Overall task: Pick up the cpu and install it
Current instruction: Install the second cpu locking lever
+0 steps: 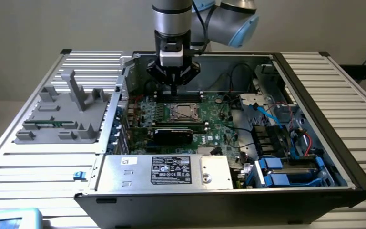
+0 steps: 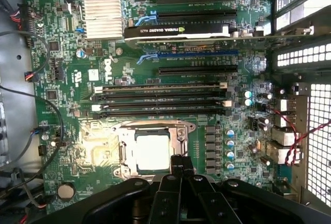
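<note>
Exterior view: my gripper (image 1: 173, 87) hangs inside the open computer case (image 1: 310, 143), just above the motherboard socket (image 1: 183, 112), jaws pinched together and carrying nothing. Wrist view: the cpu (image 2: 153, 152) lies flat in the socket's frame (image 2: 178, 131), right beside my fingertips (image 2: 181, 163). I judge the placing done; the socket looks unlatched.

cpu (image 1: 184, 112) in socket (image 1: 170, 106) | gripper (image 1: 174, 89) above, behind | graphics card (image 1: 173, 134) in front
</note>
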{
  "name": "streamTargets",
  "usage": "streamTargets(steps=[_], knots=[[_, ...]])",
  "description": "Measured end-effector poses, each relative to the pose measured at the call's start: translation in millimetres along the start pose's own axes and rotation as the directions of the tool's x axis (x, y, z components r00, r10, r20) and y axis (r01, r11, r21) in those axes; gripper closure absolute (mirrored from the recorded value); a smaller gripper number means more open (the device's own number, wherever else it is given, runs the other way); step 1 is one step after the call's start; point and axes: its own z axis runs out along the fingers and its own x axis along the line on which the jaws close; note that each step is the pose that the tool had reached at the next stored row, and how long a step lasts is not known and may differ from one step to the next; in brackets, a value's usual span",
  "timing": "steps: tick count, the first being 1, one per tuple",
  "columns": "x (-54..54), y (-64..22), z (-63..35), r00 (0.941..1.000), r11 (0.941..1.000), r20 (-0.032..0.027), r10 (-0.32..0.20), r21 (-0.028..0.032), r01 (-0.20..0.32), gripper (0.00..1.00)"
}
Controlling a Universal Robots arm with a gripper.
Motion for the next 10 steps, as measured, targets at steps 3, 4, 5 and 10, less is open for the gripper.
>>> streamTargets(steps=[3, 4, 5, 10], knots=[[0.3, 4.9, 0.3, 1.0, 1.0, 0.0003, 0.0, 0.0066, 0.0, 0.89], [0.2, 6.1, 0.5, 1.0, 1.0, 0.0005, 0.001, 0.0095, -0.001, 0.89], [0.2, 7.6, 0.7, 1.0, 0.9999, 0.0008, 0.001, 0.0141, -0.001, 0.89], [0.5, 14.0, 2.4, 1.0, 0.9987, 0.003, 0.003, 0.0514, -0.003, 0.89]])
